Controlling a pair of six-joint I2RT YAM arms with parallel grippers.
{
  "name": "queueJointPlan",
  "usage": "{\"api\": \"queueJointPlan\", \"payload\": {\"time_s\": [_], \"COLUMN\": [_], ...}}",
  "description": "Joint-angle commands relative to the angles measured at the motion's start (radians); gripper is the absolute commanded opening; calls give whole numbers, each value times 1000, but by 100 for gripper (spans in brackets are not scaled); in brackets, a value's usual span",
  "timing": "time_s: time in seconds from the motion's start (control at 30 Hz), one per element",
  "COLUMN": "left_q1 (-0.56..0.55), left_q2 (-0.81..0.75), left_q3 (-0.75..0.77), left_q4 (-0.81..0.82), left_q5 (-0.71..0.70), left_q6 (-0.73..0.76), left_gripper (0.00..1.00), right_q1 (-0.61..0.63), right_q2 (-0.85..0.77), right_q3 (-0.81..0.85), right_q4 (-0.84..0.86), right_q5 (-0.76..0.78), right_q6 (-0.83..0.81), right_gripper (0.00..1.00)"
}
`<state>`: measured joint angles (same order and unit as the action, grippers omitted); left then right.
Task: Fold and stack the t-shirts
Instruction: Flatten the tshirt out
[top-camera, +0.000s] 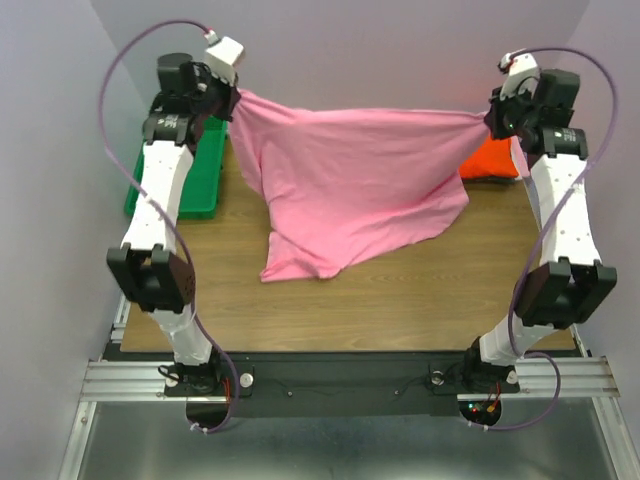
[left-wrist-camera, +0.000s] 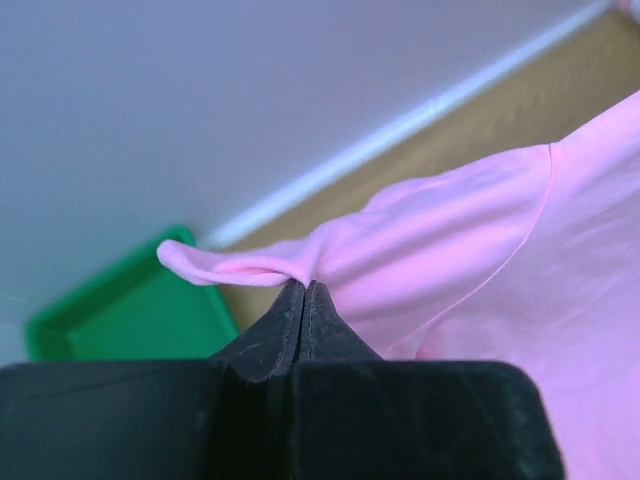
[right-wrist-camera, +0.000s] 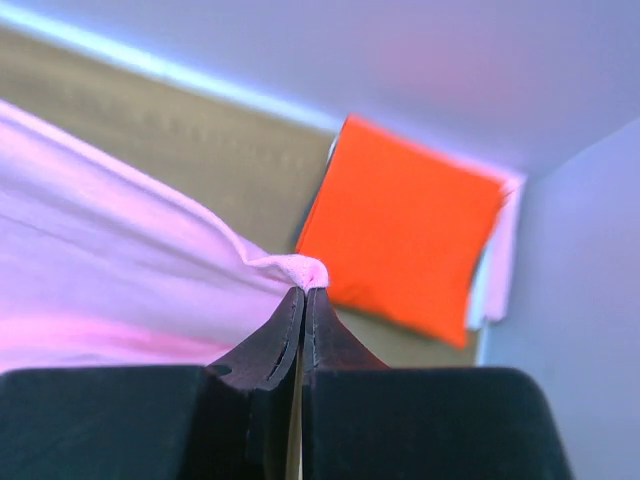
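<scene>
Above the far half of the table (top-camera: 420, 300), the large pink t-shirt (top-camera: 350, 180) hung stretched from the left gripper (top-camera: 232, 100) at about 10 o'clock to the right gripper (top-camera: 491, 118) at about 2 o'clock, its upper edge pulled into a nearly straight line in the top view. The left gripper's fingers were pressed together on a bunched corner of the pink cloth. Its wrist view showed a small roll of fabric pinched right at the tips, with no gap between them. The right gripper was clamped likewise on the opposite corner, and a small nub of pink fabric showed at its closed tips in the right wrist view.

Below the taut edge the shirt sagged in folds. Its lower part lay on the wood and trailed to a point toward 6 o'clock, left of the table's centre.

A folded orange-red t-shirt (top-camera: 490, 160) lay at the 2 o'clock corner of the table, beneath the right gripper. The right wrist view showed it resting on a paler cloth (right-wrist-camera: 503, 260) that stuck out past its right edge. The green tray (top-camera: 200, 185) sat at the 10 o'clock side of the table, just beside the hanging pink fabric.
</scene>
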<state>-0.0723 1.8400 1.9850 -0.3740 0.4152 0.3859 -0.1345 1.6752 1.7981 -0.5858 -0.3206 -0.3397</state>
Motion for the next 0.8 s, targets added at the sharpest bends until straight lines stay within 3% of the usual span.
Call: {"api": "queueJointPlan", "payload": {"time_s": [0.0, 0.13, 0.33, 0.57, 0.77], "left_q1": [42, 65, 65, 65, 65], "left_q2": [-180, -343, -560, -809, -972], "left_q3": [44, 17, -72, -231, -239], "left_q4": [167, 317, 478, 534, 534], "left_q5": [17, 11, -53, -93, -160], "left_q6": [-97, -156, -118, -51, -38], "left_gripper": [0, 0, 0, 0, 0], "right_q1": [-11, -11, -11, -11, -11], "right_q2": [-100, -216, -342, -502, -609], "right_q3": [124, 168, 179, 181, 207], "right_q4": [53, 109, 178, 211, 211], "right_q5": [58, 92, 155, 178, 196], "right_q6": [24, 25, 11, 1, -22], "right_gripper": [1, 1, 1, 1, 1]}}
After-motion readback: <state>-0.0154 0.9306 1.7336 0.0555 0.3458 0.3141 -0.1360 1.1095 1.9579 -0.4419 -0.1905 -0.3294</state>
